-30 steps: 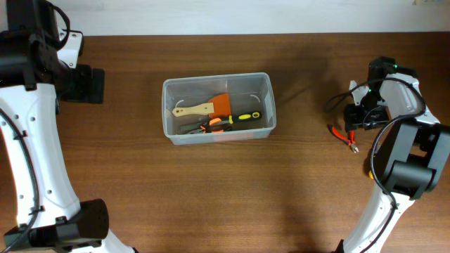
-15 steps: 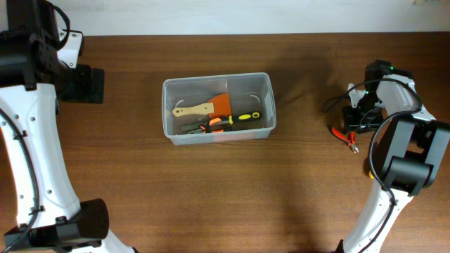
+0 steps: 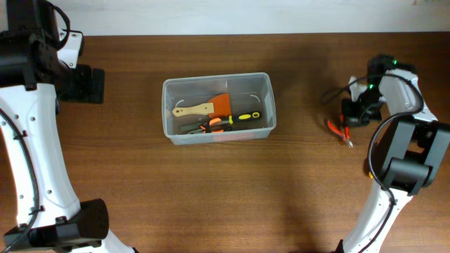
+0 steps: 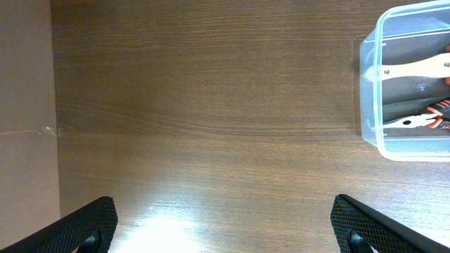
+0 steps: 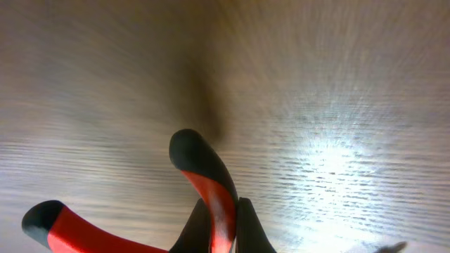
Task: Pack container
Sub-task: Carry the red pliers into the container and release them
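The container (image 3: 218, 76), a clear plastic bin, stands at the table's middle and shows again at the right edge of the left wrist view (image 4: 370, 91). It holds a wooden-handled orange scraper (image 3: 204, 107), a yellow-and-black screwdriver (image 3: 242, 117) and orange-handled pliers (image 3: 207, 126). Far to its right, red-handled pliers (image 3: 339, 131) hang from my right gripper (image 3: 354, 112). In the right wrist view that gripper (image 5: 223, 211) is shut on one red handle (image 5: 211, 183), and the other handle (image 5: 63, 225) splays to the left. My left gripper (image 4: 225, 225) is open over bare wood, left of the container.
The wooden table's left edge (image 4: 53, 126) runs down the left wrist view. The right arm's black cable (image 3: 334, 95) loops over the table just left of the right gripper.
My right gripper has closed on the red pliers' handle, and the pliers have shifted a little to the left and up the frame. The left arm has not moved.
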Motion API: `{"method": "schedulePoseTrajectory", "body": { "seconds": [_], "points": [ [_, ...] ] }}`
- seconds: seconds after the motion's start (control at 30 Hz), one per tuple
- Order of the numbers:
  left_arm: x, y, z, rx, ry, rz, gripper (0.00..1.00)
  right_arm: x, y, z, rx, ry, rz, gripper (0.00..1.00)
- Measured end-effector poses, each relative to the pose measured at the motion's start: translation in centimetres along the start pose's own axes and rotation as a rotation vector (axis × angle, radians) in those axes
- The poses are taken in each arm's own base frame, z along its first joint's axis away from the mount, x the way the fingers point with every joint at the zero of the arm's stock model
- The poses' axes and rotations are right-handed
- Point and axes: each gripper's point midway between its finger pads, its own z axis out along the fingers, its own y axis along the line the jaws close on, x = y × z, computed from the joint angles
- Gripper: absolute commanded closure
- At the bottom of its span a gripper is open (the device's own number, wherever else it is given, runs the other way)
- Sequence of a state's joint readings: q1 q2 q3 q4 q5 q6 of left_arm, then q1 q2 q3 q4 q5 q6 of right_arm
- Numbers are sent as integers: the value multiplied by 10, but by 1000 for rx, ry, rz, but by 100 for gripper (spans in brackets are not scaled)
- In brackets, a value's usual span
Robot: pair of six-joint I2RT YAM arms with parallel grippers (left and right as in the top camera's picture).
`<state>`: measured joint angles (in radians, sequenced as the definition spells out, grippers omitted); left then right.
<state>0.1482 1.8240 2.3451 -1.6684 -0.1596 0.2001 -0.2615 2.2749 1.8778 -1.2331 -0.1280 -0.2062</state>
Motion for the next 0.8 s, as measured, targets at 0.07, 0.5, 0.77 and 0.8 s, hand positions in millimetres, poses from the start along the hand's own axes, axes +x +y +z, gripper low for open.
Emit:
{"method": "schedulePoseTrajectory", "body": {
  "seconds": [0.07,0.5,0.77,0.8],
  "points": [
    [0,0,0,0,0,0,1,-13,12,-22,-28,-47,10,96],
    [0,0,0,0,0,0,1,-14,255,-204,-114,-467,-599,96],
    [0,0,0,0,0,0,1,20,369,-169,-91,-485,-1211,96],
    [0,0,0,0,0,0,1,22,375,-162,-77,-475,-1269,96]
  ]
}}
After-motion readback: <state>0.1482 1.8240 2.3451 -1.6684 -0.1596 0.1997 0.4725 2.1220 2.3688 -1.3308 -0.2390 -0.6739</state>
